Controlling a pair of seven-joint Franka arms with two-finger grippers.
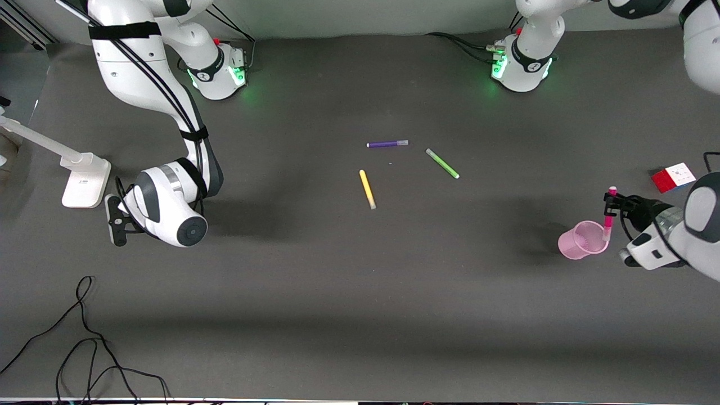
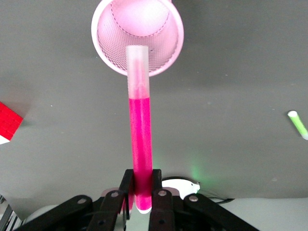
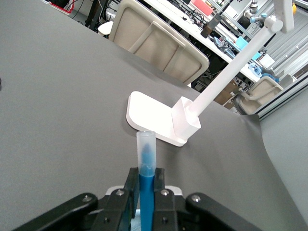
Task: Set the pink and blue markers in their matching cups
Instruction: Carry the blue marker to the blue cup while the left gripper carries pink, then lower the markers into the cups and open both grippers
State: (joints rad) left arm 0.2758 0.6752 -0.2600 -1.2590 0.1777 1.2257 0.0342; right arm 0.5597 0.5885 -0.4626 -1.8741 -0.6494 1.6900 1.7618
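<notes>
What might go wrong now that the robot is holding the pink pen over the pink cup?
1. The left hand grips the pink pen only at one end. Its pale tip sits over the rim of the pink cup, so it might catch the edge and tip the cup.
2. The right hand holds a blue pen, but no blue cup shows anywhere, so it may have nowhere to go.

**Where things lie around the two grippers**

The left gripper [image 1: 610, 198] hangs over the pink cup [image 1: 582, 240], its pink marker [image 2: 140, 130] above the rim. The right gripper [image 3: 143, 190] holds the blue marker [image 3: 146, 168] near the lamp stand base [image 1: 84, 180], well apart from the yellow pen [image 1: 367, 189]
</notes>
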